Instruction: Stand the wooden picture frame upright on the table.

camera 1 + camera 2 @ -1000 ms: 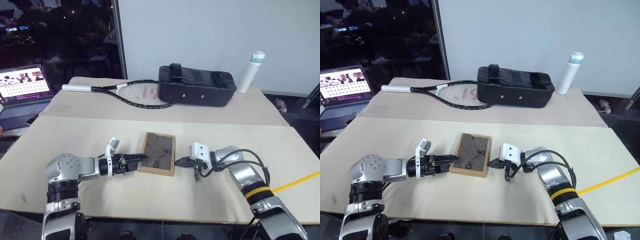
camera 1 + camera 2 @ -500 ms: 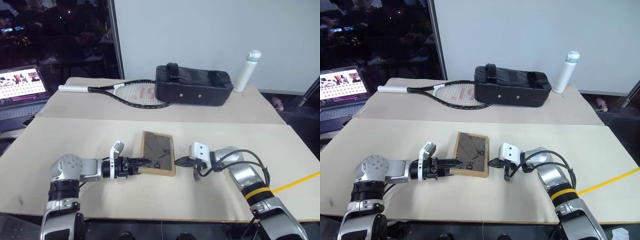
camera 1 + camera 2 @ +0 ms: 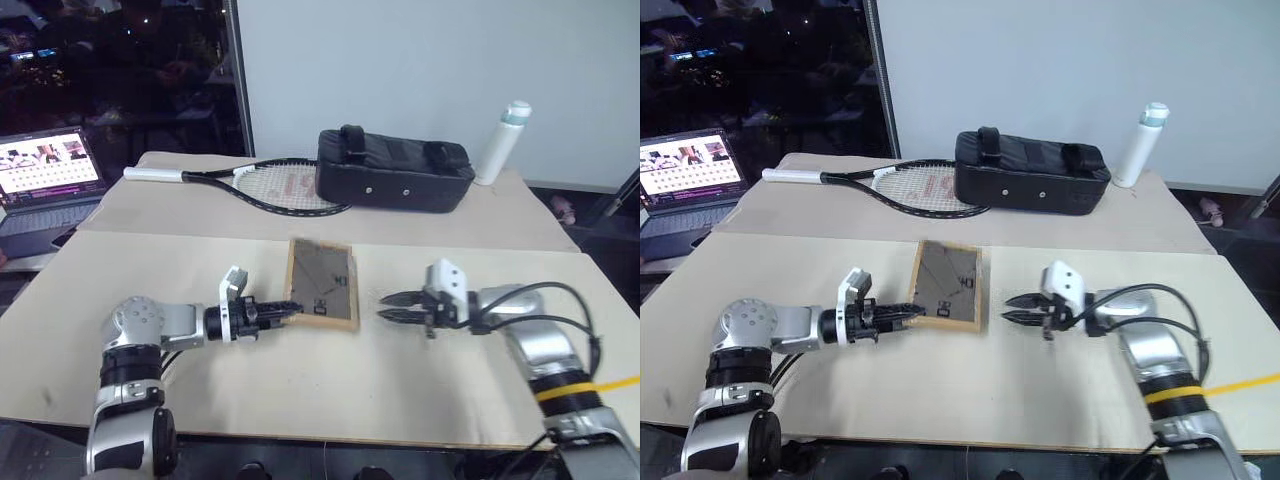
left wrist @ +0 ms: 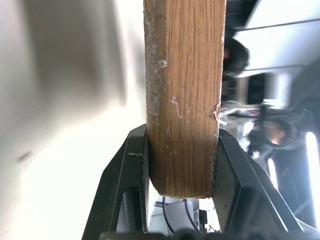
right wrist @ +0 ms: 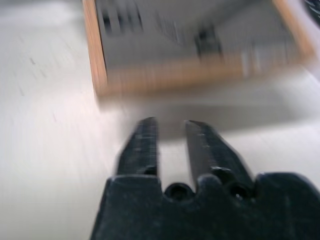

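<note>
Beige and matte, the table (image 3: 300,400) carries the wooden picture frame (image 3: 322,283) near its middle, dark back panel showing and the frame's near-left corner lifted. Left gripper (image 3: 287,309) is clamped on that corner, its fingers (image 4: 131,175) pressed against both faces of the wood. Right gripper (image 3: 385,306) hovers just right of the frame, apart from it, fingers slightly parted and holding nothing.

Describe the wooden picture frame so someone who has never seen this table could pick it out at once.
On the near half of the table, between the two grippers, is the wooden picture frame. The left gripper clamps its near corner. It alone is light wood around a dark back panel, unlike the black bag farther back.
</note>
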Available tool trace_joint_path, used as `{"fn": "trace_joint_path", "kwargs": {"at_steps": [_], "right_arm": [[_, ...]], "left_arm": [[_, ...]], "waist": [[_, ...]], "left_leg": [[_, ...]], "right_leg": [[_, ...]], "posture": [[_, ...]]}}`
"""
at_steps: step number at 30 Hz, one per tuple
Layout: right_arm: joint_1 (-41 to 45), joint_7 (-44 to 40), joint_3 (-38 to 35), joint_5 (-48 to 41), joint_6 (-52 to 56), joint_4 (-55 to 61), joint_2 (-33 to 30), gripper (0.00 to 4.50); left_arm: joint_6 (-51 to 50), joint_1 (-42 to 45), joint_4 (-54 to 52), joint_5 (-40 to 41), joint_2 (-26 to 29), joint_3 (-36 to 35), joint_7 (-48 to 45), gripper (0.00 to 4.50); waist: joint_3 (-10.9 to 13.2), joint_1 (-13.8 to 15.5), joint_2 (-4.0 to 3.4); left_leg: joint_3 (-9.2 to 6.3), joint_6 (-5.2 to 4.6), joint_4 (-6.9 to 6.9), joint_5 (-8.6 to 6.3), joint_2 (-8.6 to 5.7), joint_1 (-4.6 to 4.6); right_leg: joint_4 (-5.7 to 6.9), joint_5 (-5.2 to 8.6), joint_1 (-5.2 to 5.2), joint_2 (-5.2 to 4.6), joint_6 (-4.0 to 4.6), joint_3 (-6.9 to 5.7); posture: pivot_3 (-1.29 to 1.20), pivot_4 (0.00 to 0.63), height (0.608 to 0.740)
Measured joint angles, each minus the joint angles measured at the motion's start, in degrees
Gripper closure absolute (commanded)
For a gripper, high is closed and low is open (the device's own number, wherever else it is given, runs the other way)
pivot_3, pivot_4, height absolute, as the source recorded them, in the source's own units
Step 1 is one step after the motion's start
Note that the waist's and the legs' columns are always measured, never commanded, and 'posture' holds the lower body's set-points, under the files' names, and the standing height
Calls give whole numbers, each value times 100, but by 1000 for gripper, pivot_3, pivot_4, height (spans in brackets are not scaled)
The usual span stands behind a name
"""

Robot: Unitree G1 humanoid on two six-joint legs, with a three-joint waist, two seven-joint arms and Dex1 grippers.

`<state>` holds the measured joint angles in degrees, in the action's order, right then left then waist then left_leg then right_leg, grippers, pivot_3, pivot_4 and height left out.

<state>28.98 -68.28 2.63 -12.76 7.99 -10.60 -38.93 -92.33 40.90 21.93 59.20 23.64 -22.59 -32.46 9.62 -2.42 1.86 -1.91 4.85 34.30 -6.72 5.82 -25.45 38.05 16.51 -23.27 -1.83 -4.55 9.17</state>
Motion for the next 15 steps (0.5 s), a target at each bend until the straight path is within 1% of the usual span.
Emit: {"fn": "trace_joint_path", "kwargs": {"at_steps": [1,2,3,4,5,6,8,10,15], "right_arm": [[6,98,-96,-92,52,10,50,1525],[32,162,-143,-162,114,18,114,1399],[125,262,-159,-214,209,20,217,931],[248,380,-192,-270,311,20,341,612],[444,558,-265,-440,588,6,498,292],[710,720,-367,-641,925,3,649,104],[1151,871,-507,-1025,1757,19,682,104],[1347,903,-556,-1251,2309,117,674,104],[1532,1047,-549,-1330,3131,141,567,104]], "left_arm": [[1,56,-99,85,-65,-70,32,3352],[0,77,-187,184,-115,-82,27,3352],[4,78,-361,270,-138,-63,-14,3352],[8,57,-579,331,-138,-30,-101,3352],[14,49,-825,387,-137,35,-202,3352],[23,59,-986,406,-137,90,-252,3352],[110,70,-1096,430,-99,119,-396,3352],[190,72,-1189,445,-15,117,-503,3352],[351,82,-1248,412,-67,104,-436,3352]], "waist": [[0,-37,0],[0,-66,0],[2,-109,1],[6,-158,0],[6,-186,0],[7,-206,-2],[10,-177,-1],[10,-155,-1],[13,-24,-1]], "left_leg": [[0,0,-2,0,0,1],[0,0,-3,0,1,2],[-2,0,-2,0,0,2],[-2,1,-3,2,1,1],[-3,3,-3,3,1,1],[-3,5,-3,4,1,2],[-13,6,-3,6,1,2],[-15,6,-3,5,0,1],[-15,6,-1,5,-4,-24]], "right_leg": [[2,0,-2,1,1,0],[3,0,-2,1,1,1],[6,-1,-3,2,2,1],[6,-3,-4,2,4,1],[8,-3,-4,1,5,2],[10,-5,-4,1,6,2],[13,-5,-1,3,7,-4],[7,-4,1,3,7,-7],[-2,-4,-12,-3,6,-11]], "posture": [[0,150,696],[0,150,696],[0,150,696],[0,150,696],[0,150,696],[0,150,696],[0,150,696],[0,150,696],[0,150,696]]}}
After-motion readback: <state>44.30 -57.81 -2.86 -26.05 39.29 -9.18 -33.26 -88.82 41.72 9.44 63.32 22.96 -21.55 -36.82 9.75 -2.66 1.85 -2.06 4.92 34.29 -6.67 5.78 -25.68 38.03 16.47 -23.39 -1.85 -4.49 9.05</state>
